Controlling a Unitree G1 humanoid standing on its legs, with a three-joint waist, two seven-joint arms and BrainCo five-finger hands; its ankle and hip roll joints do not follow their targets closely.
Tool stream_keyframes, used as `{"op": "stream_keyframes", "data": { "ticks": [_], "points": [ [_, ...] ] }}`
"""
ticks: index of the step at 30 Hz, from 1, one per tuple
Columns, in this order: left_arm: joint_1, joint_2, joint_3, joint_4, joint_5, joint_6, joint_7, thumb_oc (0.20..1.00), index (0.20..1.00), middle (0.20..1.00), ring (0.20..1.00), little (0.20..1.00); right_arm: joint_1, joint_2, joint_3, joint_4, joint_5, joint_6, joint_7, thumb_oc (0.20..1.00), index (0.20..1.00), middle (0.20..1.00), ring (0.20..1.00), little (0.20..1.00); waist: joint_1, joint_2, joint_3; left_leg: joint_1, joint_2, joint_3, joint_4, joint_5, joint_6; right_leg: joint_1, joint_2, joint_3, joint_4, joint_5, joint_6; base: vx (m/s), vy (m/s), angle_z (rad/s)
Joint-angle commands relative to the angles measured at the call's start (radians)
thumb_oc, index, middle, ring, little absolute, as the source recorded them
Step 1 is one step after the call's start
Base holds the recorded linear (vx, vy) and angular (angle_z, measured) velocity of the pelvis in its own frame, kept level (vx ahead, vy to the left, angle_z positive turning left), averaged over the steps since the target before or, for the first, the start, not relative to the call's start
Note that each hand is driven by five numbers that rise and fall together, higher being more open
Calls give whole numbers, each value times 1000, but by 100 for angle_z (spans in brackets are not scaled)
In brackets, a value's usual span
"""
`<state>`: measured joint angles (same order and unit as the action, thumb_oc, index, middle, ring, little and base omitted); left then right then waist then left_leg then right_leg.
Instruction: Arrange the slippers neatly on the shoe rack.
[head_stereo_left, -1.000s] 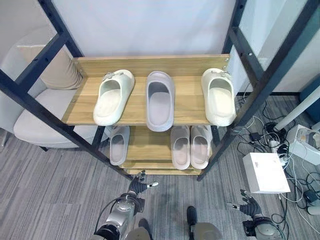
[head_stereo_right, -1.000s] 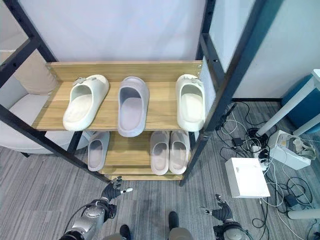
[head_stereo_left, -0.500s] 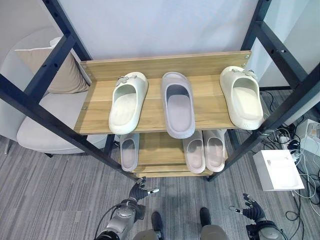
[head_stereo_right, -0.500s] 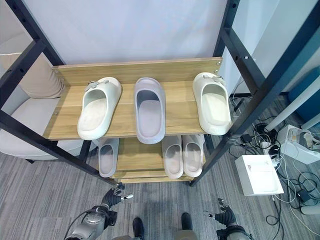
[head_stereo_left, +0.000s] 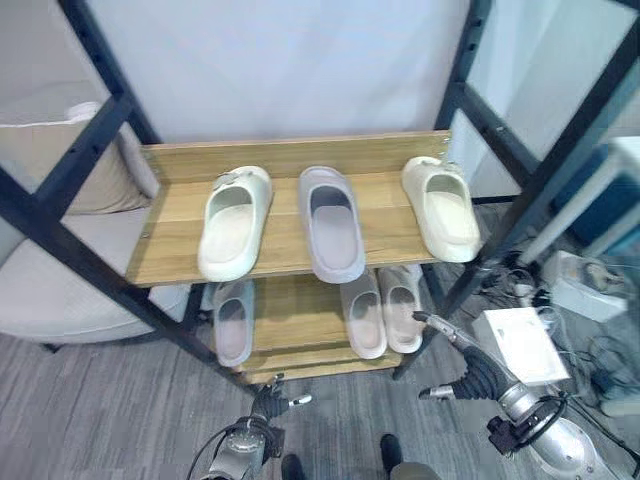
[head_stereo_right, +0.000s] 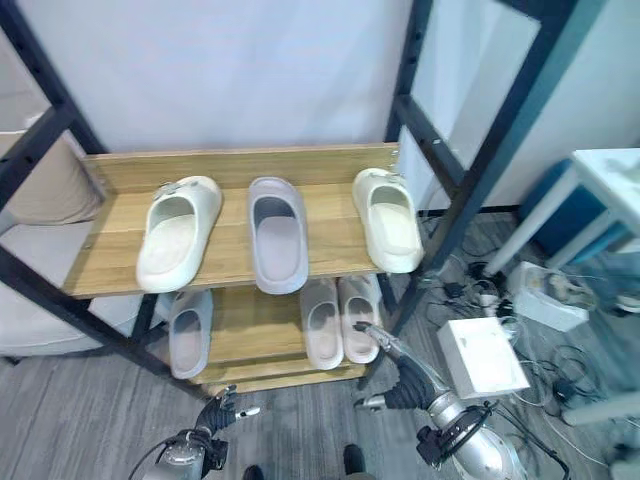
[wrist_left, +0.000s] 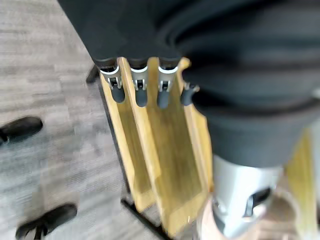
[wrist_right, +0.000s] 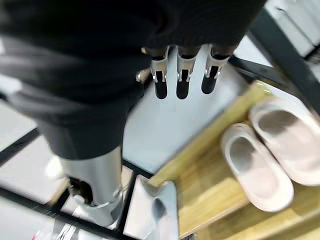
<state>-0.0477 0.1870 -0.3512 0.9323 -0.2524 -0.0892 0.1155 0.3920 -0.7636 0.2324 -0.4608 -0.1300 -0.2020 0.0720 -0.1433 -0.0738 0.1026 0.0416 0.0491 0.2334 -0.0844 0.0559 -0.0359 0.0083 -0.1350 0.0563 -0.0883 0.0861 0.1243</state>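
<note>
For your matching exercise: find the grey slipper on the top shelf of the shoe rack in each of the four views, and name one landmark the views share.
Left eye view: grey slipper mid top shelf, between two cream slippers.
Right eye view: grey slipper again mid top shelf, between the same pair.
Left wrist view: not in it.
Right wrist view: not in it.
Shared landmark: the wooden shoe rack, also seen past the fingers in both wrist views.
</note>
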Motion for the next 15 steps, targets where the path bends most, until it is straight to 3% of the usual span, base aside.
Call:
{"op": "stream_keyframes", "data": {
  "ticks": [1, 4, 9, 12, 15],
  "points": [
    [-86, -4, 15, 31, 58, -37, -6, 1000, 1000, 1000, 1000, 1000, -78, -91, -90, -65, 154, -93, 68, 1000, 1000, 1000, 1000, 1000, 32, 19, 41, 42, -12, -34, -3, -66, -23, 91, 36, -53, 6, -114, 9, -13, 17, -4],
    [-91, -9, 14, 56, 59, -37, -4, 1000, 1000, 1000, 1000, 1000, -81, -200, -158, -202, 254, -118, 75, 1000, 1000, 1000, 1000, 1000, 21, 13, 31, 41, -8, -28, -3, -64, -26, 85, 39, -51, 7, -107, 10, 0, 0, 0],
    [-77, -13, 6, 59, 49, -47, 2, 1000, 1000, 1000, 1000, 1000, -139, -293, -286, -309, 379, -158, 24, 1000, 1000, 1000, 1000, 1000, 9, 12, 14, 39, -5, -18, -3, -65, -25, 77, 39, -45, 8, -97, 15, -6, 14, -2],
    [-57, -13, -3, 38, 18, -56, 6, 1000, 1000, 1000, 1000, 1000, -254, -290, -329, -306, 367, -169, -46, 1000, 1000, 1000, 1000, 1000, 14, 15, 2, 39, -7, -19, -3, -69, -21, 75, 35, -46, 8, -94, 17, 12, 39, -8],
    [-47, -13, -9, 33, 2, -55, 13, 1000, 1000, 1000, 1000, 1000, -422, -248, -270, -246, 287, -156, -121, 1000, 1000, 1000, 1000, 1000, 27, 13, -3, 39, -11, -24, -3, -75, -15, 77, 30, -53, 8, -93, 20, 20, 31, -9]
  ]
}}
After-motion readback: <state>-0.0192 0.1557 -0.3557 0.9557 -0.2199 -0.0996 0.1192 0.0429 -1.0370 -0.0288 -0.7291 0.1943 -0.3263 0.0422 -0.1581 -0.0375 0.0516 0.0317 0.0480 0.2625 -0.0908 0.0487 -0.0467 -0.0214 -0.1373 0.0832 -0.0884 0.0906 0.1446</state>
